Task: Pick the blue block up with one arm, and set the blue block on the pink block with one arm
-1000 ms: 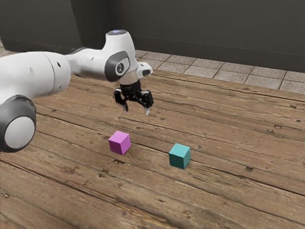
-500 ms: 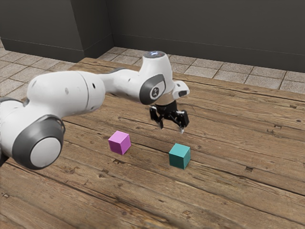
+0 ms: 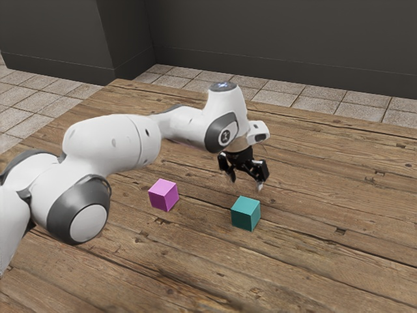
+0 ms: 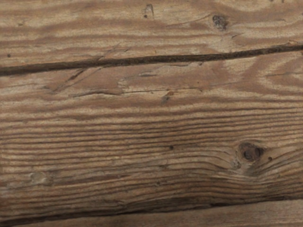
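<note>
A teal-blue block (image 3: 245,213) rests on the wooden table (image 3: 313,195), to the exterior view's right of a pink block (image 3: 163,195). My black gripper (image 3: 246,177) hangs open a short way above the blue block, slightly behind it, with nothing between its fingers. Under my hand the wrist view takes in bare wooden planks (image 4: 151,123) with a dark seam (image 4: 142,60) and a knot (image 4: 250,152).
The white arm (image 3: 130,143) stretches in from the exterior view's left, passing above and behind the pink block. The table's far edge meets a tiled floor (image 3: 339,101) and a dark wall. Open planks lie to the exterior view's right of the blocks.
My gripper has travelled toward the exterior view's right and downward, from behind the pink block to just above the blue block. Neither block has moved.
</note>
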Robot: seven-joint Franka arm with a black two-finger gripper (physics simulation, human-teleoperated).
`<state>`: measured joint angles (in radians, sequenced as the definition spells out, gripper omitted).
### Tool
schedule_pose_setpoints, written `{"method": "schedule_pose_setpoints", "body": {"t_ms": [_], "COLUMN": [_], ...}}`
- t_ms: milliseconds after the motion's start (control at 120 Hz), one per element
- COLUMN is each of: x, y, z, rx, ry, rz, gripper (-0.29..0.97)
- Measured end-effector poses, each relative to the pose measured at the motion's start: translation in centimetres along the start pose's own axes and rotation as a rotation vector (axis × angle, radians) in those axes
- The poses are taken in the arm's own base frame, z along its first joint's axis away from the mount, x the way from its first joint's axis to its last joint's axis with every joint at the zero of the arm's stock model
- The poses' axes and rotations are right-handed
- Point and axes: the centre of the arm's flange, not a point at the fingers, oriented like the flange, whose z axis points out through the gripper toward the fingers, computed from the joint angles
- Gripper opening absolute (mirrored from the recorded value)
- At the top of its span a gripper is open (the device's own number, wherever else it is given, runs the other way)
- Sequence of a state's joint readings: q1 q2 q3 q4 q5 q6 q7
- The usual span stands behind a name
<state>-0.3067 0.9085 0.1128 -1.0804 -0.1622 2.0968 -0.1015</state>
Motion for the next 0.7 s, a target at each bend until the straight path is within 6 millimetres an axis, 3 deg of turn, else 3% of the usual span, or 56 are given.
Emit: {"method": "schedule_pose_setpoints", "body": {"t_ms": [183,450,508,625,700], "x": [1.0,0.9,0.8,-1.6,-3.0], "y": [0.7,0.7,1.1,1.3,2.4], "z": [1.2,2.9,1.7,-2.0,-3.1], "rx": [0.024,0.037,0.038,0.035,0.031], "ry": [-0.009,-0.042,-0.038,-0.060,-0.062], "rz": [-0.019,-0.062,-0.066,-0.085,-0.080], "gripper": [0.66,0.66,0.66,0.66,0.66]}}
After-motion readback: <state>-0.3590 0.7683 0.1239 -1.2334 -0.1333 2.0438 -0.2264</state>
